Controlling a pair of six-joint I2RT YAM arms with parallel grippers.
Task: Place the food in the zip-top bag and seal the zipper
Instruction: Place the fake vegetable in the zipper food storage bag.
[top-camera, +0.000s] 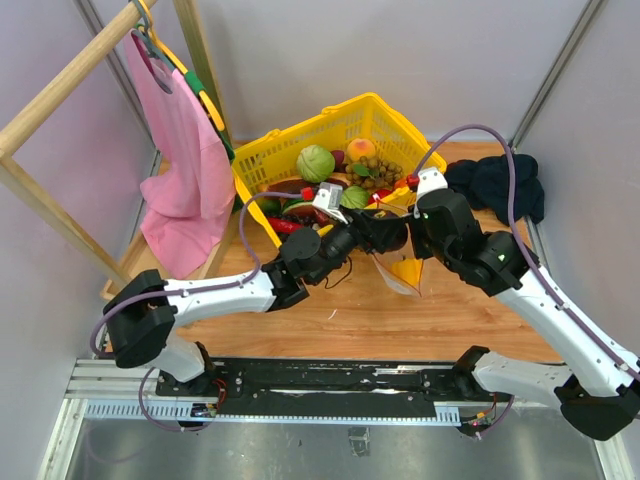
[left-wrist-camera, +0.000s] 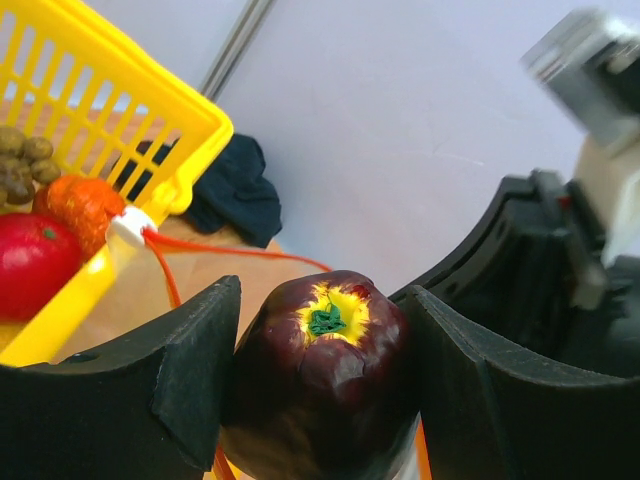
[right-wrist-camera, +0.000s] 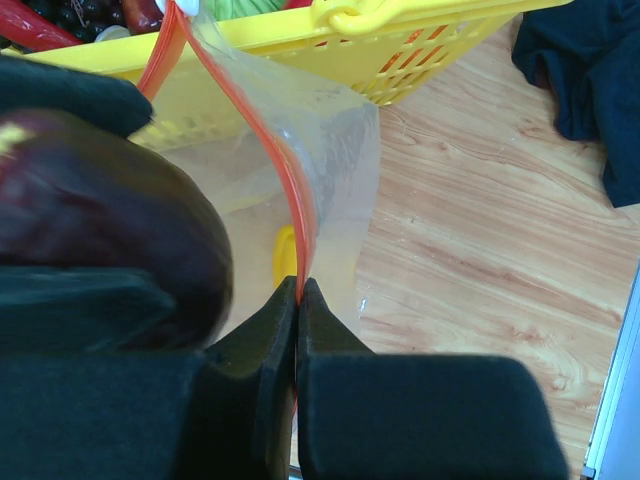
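My left gripper (left-wrist-camera: 322, 335) is shut on a dark purple toy pepper (left-wrist-camera: 320, 380) with a yellow and green top. It holds the pepper at the open mouth of the clear zip-top bag (right-wrist-camera: 335, 190), just in front of the basket. My right gripper (right-wrist-camera: 298, 292) is shut on the bag's red-orange zipper (right-wrist-camera: 288, 170) and holds the mouth edge up. A yellow piece (right-wrist-camera: 284, 256) lies inside the bag. The purple pepper also shows in the right wrist view (right-wrist-camera: 100, 220). In the top view both grippers meet at the bag (top-camera: 400, 272). The green cabbage (top-camera: 315, 162) and other food lie in the basket.
The yellow lattice basket (top-camera: 400, 130) stands at the back centre, right behind the bag. A dark cloth (top-camera: 500, 185) lies at the back right. A pink garment (top-camera: 185, 170) hangs on a wooden rack (top-camera: 60, 95) at the left. Grey walls enclose the table.
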